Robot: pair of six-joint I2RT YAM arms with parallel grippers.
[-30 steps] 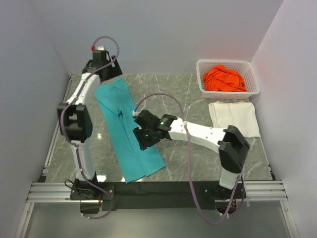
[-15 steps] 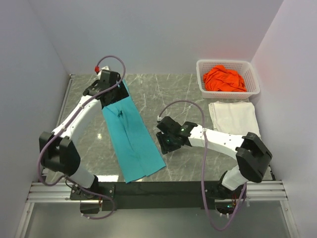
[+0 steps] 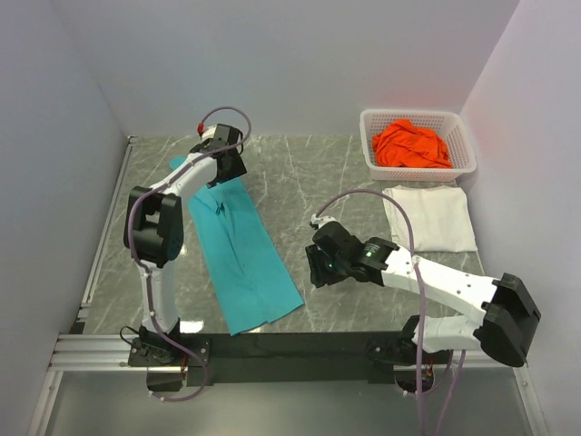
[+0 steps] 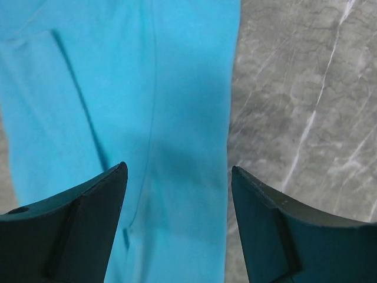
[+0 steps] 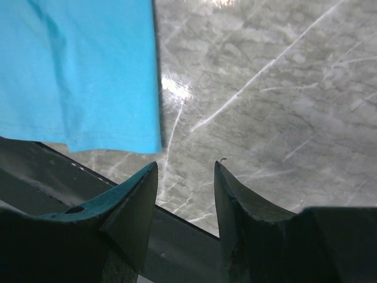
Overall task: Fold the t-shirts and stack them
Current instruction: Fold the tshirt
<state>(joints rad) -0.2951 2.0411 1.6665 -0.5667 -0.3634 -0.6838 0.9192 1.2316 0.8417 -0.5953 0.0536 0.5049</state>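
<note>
Currently my left gripper [image 4: 179, 171] hangs wide and empty over the far end of the teal t-shirt [image 3: 238, 250] lying on the table [image 3: 327, 173], and my right gripper [image 5: 185, 168] gapes empty beside its near corner.

Likely robotics lab cell: plain white enclosure walls [image 3: 300, 64], marble-look table [image 3: 300, 173], aluminium base rail [image 3: 91, 352].
</note>
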